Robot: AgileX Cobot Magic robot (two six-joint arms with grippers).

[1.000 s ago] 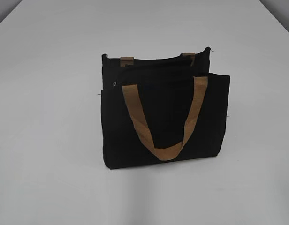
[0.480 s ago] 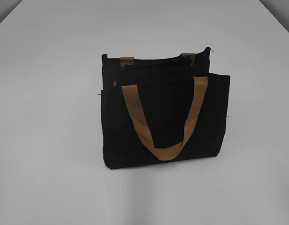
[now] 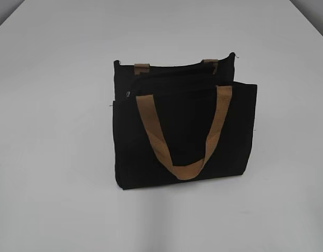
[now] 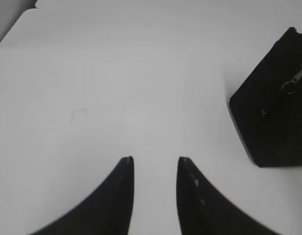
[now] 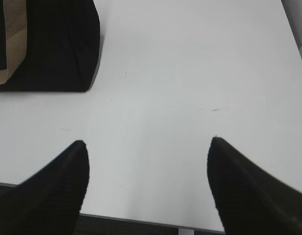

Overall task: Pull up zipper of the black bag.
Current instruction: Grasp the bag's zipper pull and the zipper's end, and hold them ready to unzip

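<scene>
One silvery pull (image 4: 289,85) is picked out on the zipper (image 3: 172,79), which runs along the top rim of the black bag (image 3: 182,131), stood upright on the white desk (image 3: 56,157). From the left end effector (image 4: 155,161), fingers set narrowly apart and holding nothing, the bag's corner is seen well off to the right and ahead. From the right end effector (image 5: 147,143), spread wide and empty, the bag lies ahead to the left. Nothing is touched yet. A careful approach is called for: the bag should be steadied by one side while the tiny pull is pinched squarely.
</scene>
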